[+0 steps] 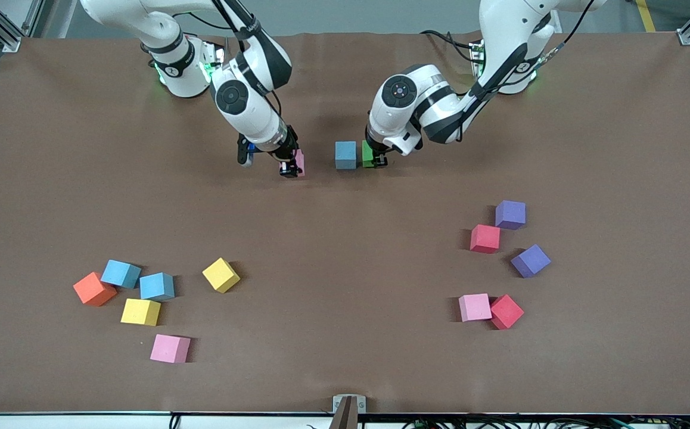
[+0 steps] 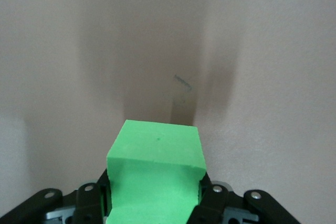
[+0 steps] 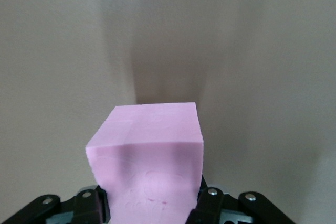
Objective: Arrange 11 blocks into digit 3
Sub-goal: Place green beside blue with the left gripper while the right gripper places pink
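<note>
Both claws are pinching cubes, the left gripper (image 1: 376,159) its green cube (image 1: 368,154) beside the light blue cube (image 1: 345,155), the right gripper (image 1: 289,168) a pink cube (image 1: 300,162); each wants lowering flush and square before release.

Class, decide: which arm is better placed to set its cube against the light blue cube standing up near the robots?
Left. Its pincer holds the green cube right beside that light blue cube; the right pincer grips a pink cube visibly apart from it.

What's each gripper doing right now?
Left gripper: shut on the green cube.
Right gripper: shut on a pink cube.
</note>
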Action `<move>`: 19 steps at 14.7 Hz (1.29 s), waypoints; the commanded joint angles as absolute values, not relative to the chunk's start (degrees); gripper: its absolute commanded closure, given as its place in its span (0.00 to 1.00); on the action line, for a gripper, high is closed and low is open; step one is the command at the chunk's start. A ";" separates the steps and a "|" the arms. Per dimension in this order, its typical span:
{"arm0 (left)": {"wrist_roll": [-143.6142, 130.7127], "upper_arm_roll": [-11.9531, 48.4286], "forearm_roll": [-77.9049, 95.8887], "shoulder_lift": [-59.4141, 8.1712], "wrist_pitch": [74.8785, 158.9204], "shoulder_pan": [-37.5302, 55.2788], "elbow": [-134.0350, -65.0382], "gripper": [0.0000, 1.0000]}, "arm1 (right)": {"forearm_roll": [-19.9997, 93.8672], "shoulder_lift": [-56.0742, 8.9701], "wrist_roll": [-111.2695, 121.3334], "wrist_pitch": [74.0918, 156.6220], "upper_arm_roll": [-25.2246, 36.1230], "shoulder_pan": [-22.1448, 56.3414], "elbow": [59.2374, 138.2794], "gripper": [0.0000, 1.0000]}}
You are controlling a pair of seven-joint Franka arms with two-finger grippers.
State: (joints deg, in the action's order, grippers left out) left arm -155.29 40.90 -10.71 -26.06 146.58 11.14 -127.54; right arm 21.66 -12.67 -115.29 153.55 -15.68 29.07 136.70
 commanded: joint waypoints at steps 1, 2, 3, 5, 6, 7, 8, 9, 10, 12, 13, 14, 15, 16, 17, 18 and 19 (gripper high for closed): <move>-157.32 40.96 -12.04 -26.54 148.01 11.60 -127.79 0.84 | 23.20 -14.76 -119.95 157.40 -15.73 31.72 136.32 1.00; -157.32 40.96 -12.04 -26.80 148.18 11.69 -127.79 0.84 | 23.20 -15.81 -120.67 157.85 -15.65 32.60 135.54 1.00; -157.32 40.96 -12.04 -26.89 148.44 11.69 -127.79 0.85 | 23.20 -16.69 -120.85 157.85 -15.73 32.78 134.66 1.00; -157.24 40.87 -12.04 -27.50 148.71 11.86 -127.53 0.84 | 23.38 -17.31 -122.68 157.85 -15.65 33.66 134.04 1.00; -157.24 40.87 -12.04 -27.94 148.71 11.87 -127.27 0.84 | 23.20 -17.49 -124.17 157.94 -15.64 34.27 134.03 1.00; -157.24 40.78 -12.04 -27.95 148.80 11.87 -127.18 0.84 | 23.20 -17.58 -124.62 157.94 -15.64 34.89 134.03 1.00; -157.24 40.78 -12.04 -28.04 148.80 11.87 -127.09 0.84 | 23.29 -17.58 -124.89 157.94 -15.73 35.07 134.03 1.00; -157.24 40.78 -12.13 -28.04 148.80 11.87 -127.09 0.84 | 23.29 -17.58 -125.15 158.03 -15.65 35.33 134.03 1.00; -157.15 40.78 -12.13 -28.12 148.80 12.21 -127.00 0.84 | 23.29 -17.75 -125.16 158.38 -15.64 35.68 134.03 1.00; -157.15 40.61 -12.13 -28.47 148.80 12.65 -126.65 0.84 | 23.29 -18.89 -125.24 160.04 -15.73 36.30 134.03 1.00; -157.15 40.52 -12.13 -28.91 148.80 12.66 -126.30 0.84 | 23.29 -19.42 -125.24 160.31 -15.65 36.47 133.95 1.00; -157.15 40.43 -12.13 -29.35 148.80 12.66 -126.04 0.84 | 23.29 -19.68 -125.24 160.40 -15.64 36.47 133.86 1.00; -157.15 40.34 -12.30 -29.70 148.80 12.66 -125.69 0.84 | 23.29 -19.95 -125.33 160.40 -15.64 36.47 133.77 1.00; -157.15 40.34 -13.17 -29.88 148.80 12.57 -125.68 0.84 | 23.29 -20.39 -125.33 160.49 -15.64 36.47 133.33 1.00; -157.24 40.17 -14.05 -30.06 148.80 12.57 -125.60 0.84 | 23.29 -20.83 -125.51 160.58 -15.64 36.82 132.63 1.00; -157.24 39.64 -14.24 -30.06 148.80 12.66 -125.60 0.84 | 23.29 -21.44 -125.86 160.58 -15.64 37.00 131.93 1.00; -157.32 39.46 -14.24 -30.06 148.80 12.57 -125.51 0.84 | 23.29 -21.88 -126.21 160.58 -15.64 37.26 131.40 1.00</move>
State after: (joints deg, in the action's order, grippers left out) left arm -155.27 40.19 -12.44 -29.45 148.29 12.15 -126.31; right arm 22.17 -20.54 -124.76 160.04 -15.75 36.06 133.13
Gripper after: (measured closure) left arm 0.405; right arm 0.441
